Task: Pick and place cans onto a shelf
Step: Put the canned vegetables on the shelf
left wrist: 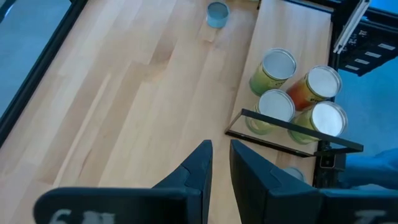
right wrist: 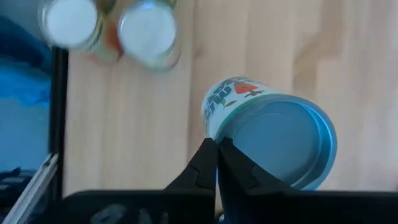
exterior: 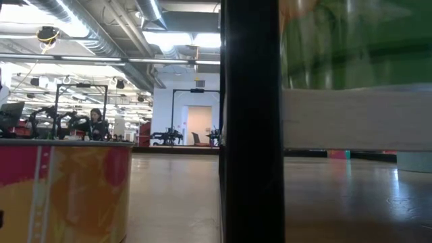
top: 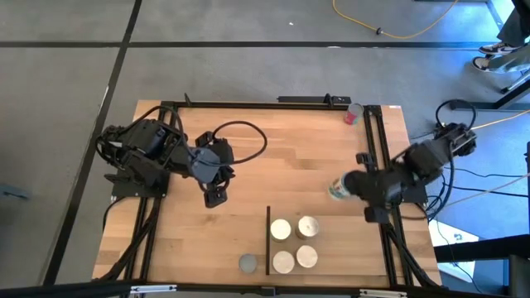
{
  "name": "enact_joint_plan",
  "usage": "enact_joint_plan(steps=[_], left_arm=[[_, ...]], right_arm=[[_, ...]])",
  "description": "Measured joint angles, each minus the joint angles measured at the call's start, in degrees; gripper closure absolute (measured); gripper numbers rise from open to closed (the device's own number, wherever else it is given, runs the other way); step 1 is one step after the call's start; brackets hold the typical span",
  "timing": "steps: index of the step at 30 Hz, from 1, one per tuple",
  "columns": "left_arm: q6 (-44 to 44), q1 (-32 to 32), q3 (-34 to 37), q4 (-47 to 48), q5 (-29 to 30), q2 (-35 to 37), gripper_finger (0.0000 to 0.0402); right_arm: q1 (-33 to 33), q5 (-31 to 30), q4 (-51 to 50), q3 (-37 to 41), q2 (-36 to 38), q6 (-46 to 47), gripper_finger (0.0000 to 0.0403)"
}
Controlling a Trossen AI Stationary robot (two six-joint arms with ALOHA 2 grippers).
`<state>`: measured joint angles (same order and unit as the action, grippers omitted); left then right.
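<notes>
The worktop (top: pixel 248 174) is a light-wood surface framed by black rails (top: pixel 374 157), standing on a grey floor. The low view looks across it into a large hall with ceiling ducts.

1. Right pincer (right wrist: pixel 216 154): I hold it above the right-hand part of the worktop, just inside the right rail and roughly midway between the far and near edges. Its two fingers are pressed together with no gap between the tips. The tips sit against the rim of a tilted can (right wrist: pixel 273 140), whose flat blue-grey end faces my wrist camera. The rim is pinched between the fingers.

2. Shelf (top: pixel 327 244): it lies at the near edge of the worktop, right of centre, with its black strip (top: pixel 269 240) on the side toward the left arm. Four cans (top: pixel 294 244) stand upright on it in a close square.

3. Other cans: a grey-topped can (top: pixel 248 263) stands just beyond the strip, at the near edge. A red can (top: pixel 354 113) stands near the far right corner.

4. Left pincer (top: pixel 217 192): I keep it over the left half of the worktop, well apart from the cans. A narrow gap separates its fingers, and nothing sits between them.
</notes>
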<state>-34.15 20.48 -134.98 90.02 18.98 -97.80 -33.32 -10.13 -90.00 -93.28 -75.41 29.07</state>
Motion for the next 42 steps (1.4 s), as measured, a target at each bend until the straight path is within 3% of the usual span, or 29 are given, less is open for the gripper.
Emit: enact_joint_plan(steps=[5,12,17,27,42], left_arm=[[-0.11,-0.82,0.00,0.00,0.00,0.00,0.0352],[0.16,-2.76,0.00,0.00,0.04,0.00,0.0352],[1.24,-4.25,0.00,0.00,0.07,0.00,0.0352],[11.77,-6.09,0.00,0.00,0.11,0.00,0.0352],[15.32,-6.11,0.00,0.00,-0.39,0.00,0.0352]], right_arm=[[-6.18,2.92,1.43,6.01,-0.31,7.87,0.0401],[-10.77,6.88,11.81,11.17,-2.14,14.13,0.0401],[-11.54,8.79,18.09,11.33,-4.64,18.26,0.0401],[-12.34,11.93,29.60,11.33,-13.64,27.56,0.0401],[-12.31,14.86,33.21,11.35,-22.03,29.10,0.0401]])
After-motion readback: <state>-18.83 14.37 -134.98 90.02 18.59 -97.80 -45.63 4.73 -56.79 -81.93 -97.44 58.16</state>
